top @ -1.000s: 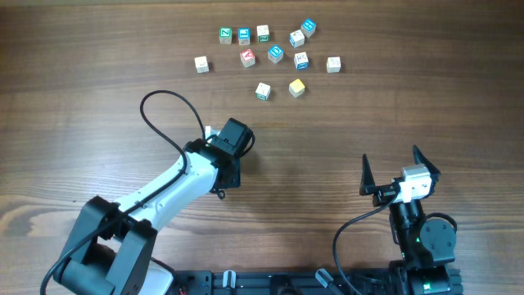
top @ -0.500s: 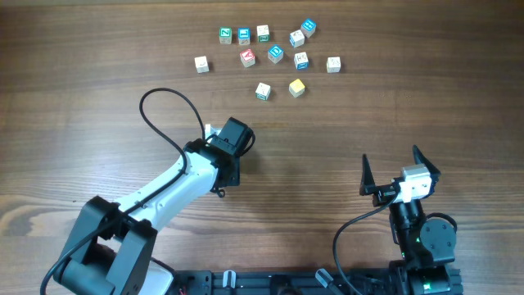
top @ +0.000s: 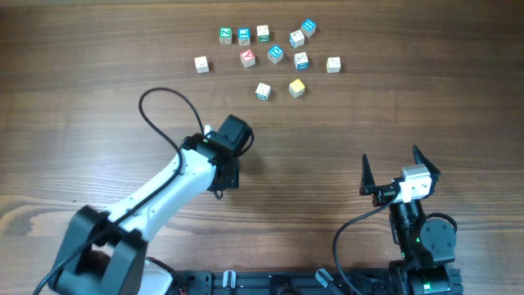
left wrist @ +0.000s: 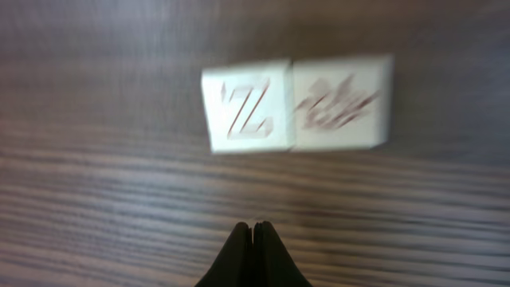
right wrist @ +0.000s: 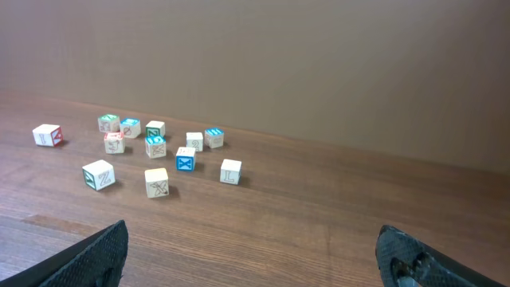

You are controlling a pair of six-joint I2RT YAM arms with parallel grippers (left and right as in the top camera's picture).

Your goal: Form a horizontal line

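From overhead, small wooden letter cubes (top: pixel 276 54) lie scattered on the far part of the brown wooden table (top: pixel 393 90). Three form a short loose row (top: pixel 244 35) at the cluster's far left. My left arm (top: pixel 164 184) reaches toward them, its wrist near the cluster. My right gripper (top: pixel 390 156) is spread wide and empty, well apart.

At my left wrist, my left gripper (left wrist: pixel 253 229) is pinched tip to tip on nothing. Beyond it a pale cube with a red Z (left wrist: pixel 247 106) touches a blurred pale cube (left wrist: pixel 343 102), side by side.

At my right wrist, the scattered cubes lie far ahead.
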